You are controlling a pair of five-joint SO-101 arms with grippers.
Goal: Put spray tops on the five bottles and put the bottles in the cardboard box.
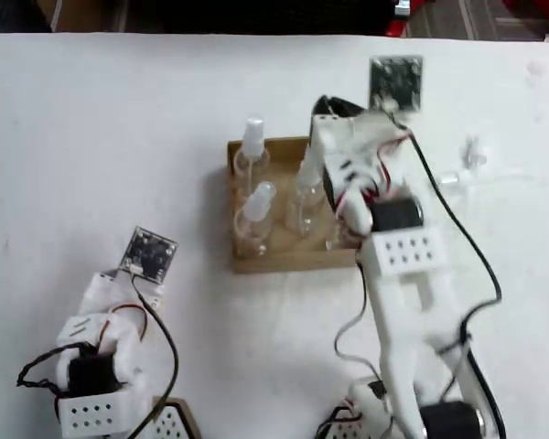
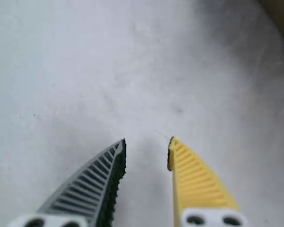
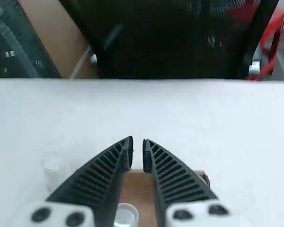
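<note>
My right end effector [image 3: 137, 146] hangs over the cardboard box [image 1: 284, 261], its black ribbed fingers drawn almost together with only a thin slit between them and nothing in it. Directly beneath it stand the bottles [image 1: 256, 215], at least three of them upright in the box. Three carry white spray tops [image 1: 253, 128], and a round clear rim [image 3: 124, 215] just under my fingers looks like an uncapped neck, though I cannot be sure from this angle. They are clear, thin-walled plastic cylinders, smooth and glossy. I judge them light, slippery and easy to topple, so I would close on the straight body just below the shoulder, gently enough not to dent it. Out to the side of this end effector, well apart from the box, loose spray parts [image 1: 471, 151] lie on the white tabletop [image 1: 119, 119]. These are small, hard pieces with a thin trailing tube that will flex, best pinched at the collar. My left end effector [image 2: 146, 146] hovers low over bare tabletop, one grey ribbed finger and one yellow one spread moderately apart and empty. The box is off beyond it and to one side.
</note>
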